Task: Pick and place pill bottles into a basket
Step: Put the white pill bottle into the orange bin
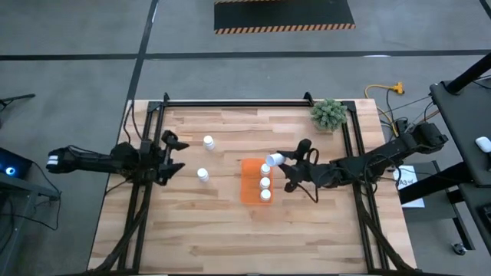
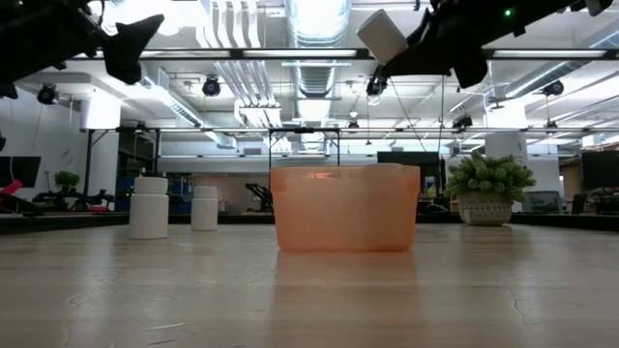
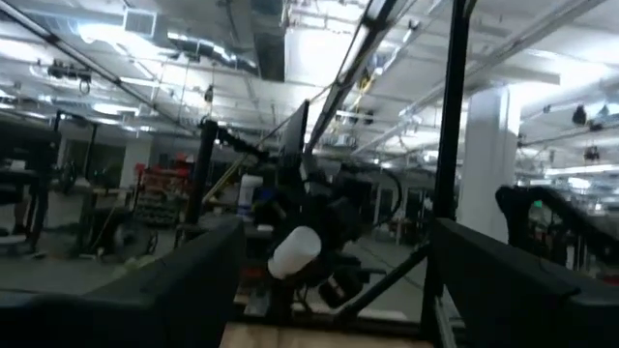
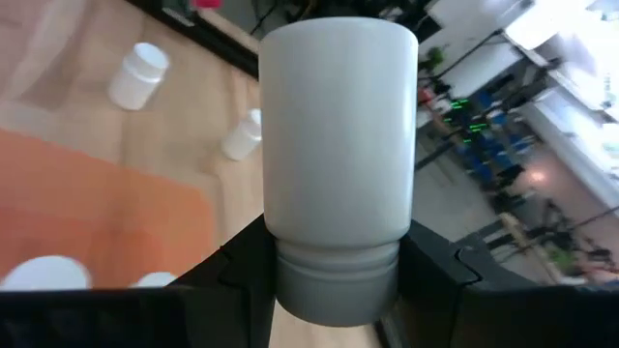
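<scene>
The counter (image 1: pixel 230 222) carries the orange basket (image 1: pixel 250 184) at its middle, three bottles along its right side. The left gripper (image 1: pixel 175 156) moves at the left edge, fingers apart and empty. The right gripper (image 1: pixel 285 170) is clamped on a bottle (image 1: pixel 275 159) held tilted, high over the basket's far right corner. To place it well, I would level it upright above a free slot before lowering. Two loose bottles (image 1: pixel 205 159) stand left of the basket. The right wrist view shows the fingers (image 4: pixel 440 266) pinching the bottle near its cap.
</scene>
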Motion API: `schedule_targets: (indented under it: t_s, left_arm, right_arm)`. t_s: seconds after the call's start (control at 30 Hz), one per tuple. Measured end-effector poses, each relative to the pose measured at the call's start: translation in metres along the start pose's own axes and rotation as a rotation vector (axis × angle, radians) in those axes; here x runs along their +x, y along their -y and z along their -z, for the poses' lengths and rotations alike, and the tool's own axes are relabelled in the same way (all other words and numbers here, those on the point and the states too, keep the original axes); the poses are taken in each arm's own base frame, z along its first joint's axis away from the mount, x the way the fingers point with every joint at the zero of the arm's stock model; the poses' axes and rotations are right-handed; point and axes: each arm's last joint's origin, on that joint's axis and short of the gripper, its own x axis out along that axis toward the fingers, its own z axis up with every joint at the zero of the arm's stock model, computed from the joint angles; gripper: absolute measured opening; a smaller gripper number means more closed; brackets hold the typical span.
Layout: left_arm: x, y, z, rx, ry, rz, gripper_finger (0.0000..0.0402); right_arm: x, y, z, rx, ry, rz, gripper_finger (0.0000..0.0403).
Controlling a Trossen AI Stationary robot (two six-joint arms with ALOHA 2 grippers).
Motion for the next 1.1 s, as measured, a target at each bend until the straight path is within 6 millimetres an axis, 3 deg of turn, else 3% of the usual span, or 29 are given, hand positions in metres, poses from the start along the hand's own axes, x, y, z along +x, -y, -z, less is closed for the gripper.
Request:
schedule_targets:
  t_s: [0.27, 0.6, 0.83, 0.97, 1.1]
  left_arm:
    - [0.023, 0.003, -0.001, 0.264, -0.098, 0.044, 0.0315]
    - [0.086, 0.022, 0.016, 0.538, -0.307, 0.163, 0.0315]
    - [0.141, 0.038, 0.022, 0.751, -0.365, 0.058, 0.0315]
    - [0.16, 0.047, 0.025, 0.84, -0.41, 0.002, 0.0315]
    - [0.173, 0.055, 0.039, 0.93, -0.563, -0.055, 0.0315]
  right_arm:
    - [-0.002, 0.006, -0.013, 0.065, -0.081, -0.119, 0.0145]
    - [-0.003, 0.006, -0.016, 0.112, -0.089, -0.201, 0.0145]
    - [-0.004, 0.003, -0.01, 0.108, -0.141, -0.217, 0.0145]
    - [-0.005, 0.003, -0.007, 0.11, -0.171, -0.225, 0.0145]
    - [-0.005, 0.001, -0.005, 0.122, -0.177, -0.279, 0.0145]
